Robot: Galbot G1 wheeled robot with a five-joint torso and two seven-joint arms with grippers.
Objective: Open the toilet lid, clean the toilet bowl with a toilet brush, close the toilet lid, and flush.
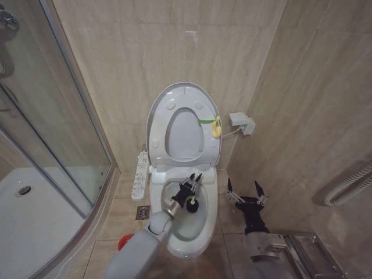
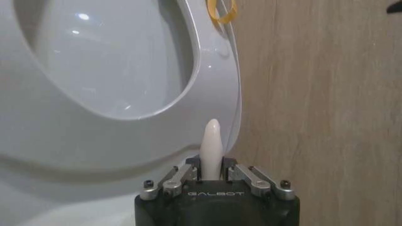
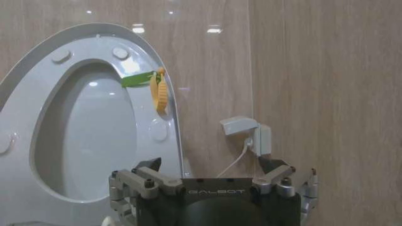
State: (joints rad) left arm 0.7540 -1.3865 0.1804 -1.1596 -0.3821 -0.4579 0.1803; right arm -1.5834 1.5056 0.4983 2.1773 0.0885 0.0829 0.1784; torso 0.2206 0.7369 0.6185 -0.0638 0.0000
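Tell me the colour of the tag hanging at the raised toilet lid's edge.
Yellow-green: a green strip with a yellow loop on the glossy white oval toilet lid, clearest in the right wrist view.

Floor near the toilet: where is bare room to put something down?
Bare tile lies between the bowl and the shower tray, broken by a drain. Right of the bowl it is crowded: the open right tool and a metal rack.

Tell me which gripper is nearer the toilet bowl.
Left. The left gripper is over the toilet bowl, shut on the toilet brush. The right gripper hangs open beside the bowl, over the floor near the wall.
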